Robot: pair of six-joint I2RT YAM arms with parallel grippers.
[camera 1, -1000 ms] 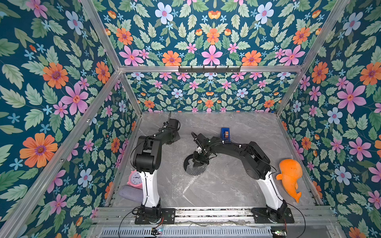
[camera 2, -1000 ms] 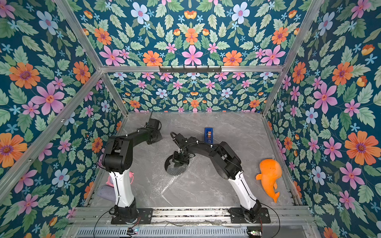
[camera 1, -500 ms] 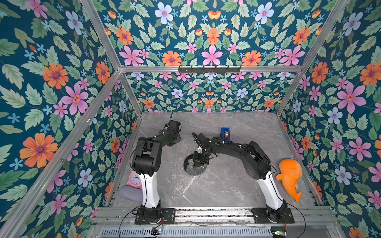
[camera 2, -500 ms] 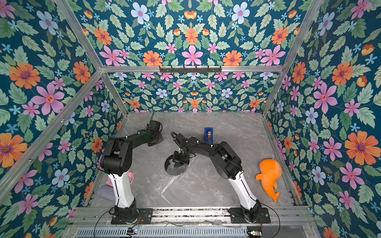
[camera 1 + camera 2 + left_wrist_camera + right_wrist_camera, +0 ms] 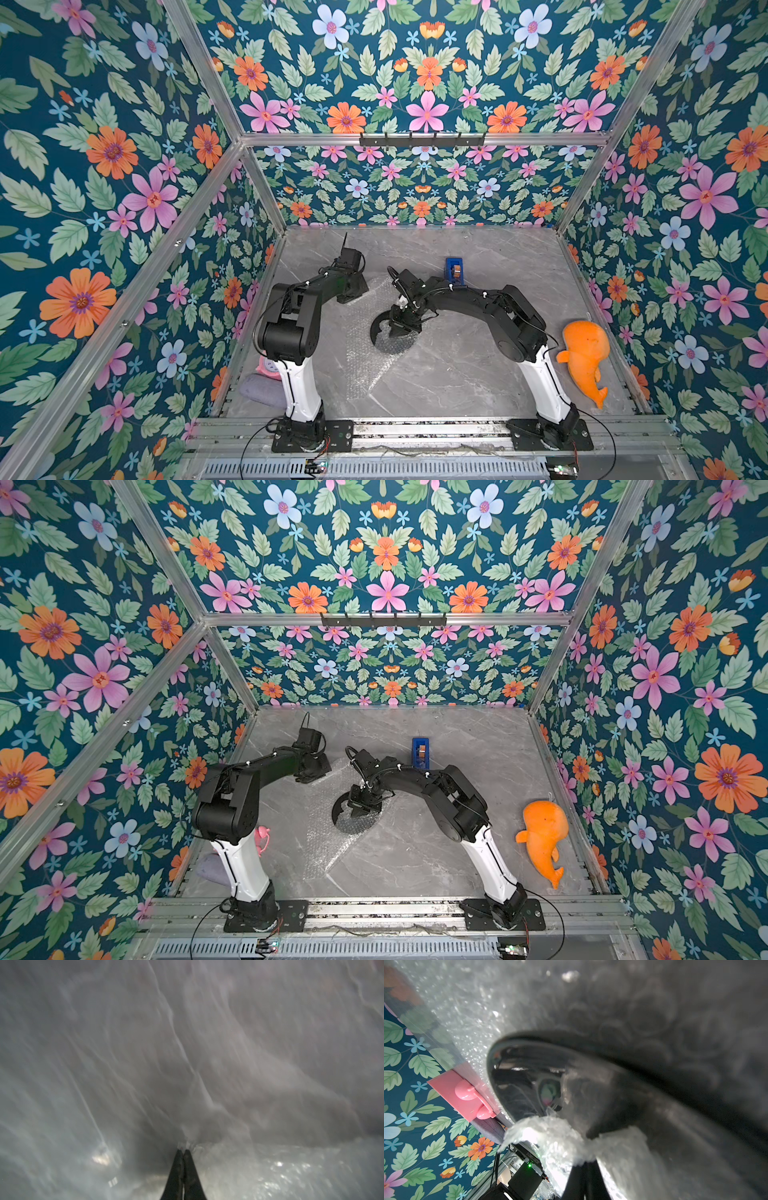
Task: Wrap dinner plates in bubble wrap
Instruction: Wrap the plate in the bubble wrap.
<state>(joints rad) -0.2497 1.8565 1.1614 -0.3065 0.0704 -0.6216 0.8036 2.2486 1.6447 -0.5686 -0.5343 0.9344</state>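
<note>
The work surface is a grey marbled table (image 5: 457,374) inside an enclosure with floral walls.

1. Plate (image 5: 377,330): it is black and glossy and lies at mid-table, between the two arms. In both top views it rests on the bubble wrap (image 5: 365,361), and bubbled film also covers the part of it nearest the arm bases.
2. Right gripper (image 5: 401,326): it is directly over the plate, on the plate's right part. The jaws are closed on a bunched fold of the wrap. In the right wrist view this fold (image 5: 556,1138) sits at the fingertips, against the plate's rim (image 5: 519,1076).
3. Left gripper (image 5: 353,293): it is beyond the plate and to its left, apart from it, at the far end of the sheet. In the left wrist view the jaws (image 5: 184,1152) are pressed together, and the puckered edge of the wrap (image 5: 291,1167) meets the tips. That view is motion-blurred.
4. Blue tape dispenser (image 5: 454,268): beyond the plate, to its right.
5. Orange whale toy (image 5: 586,353): well to the right of the plate, at the table edge.
</note>
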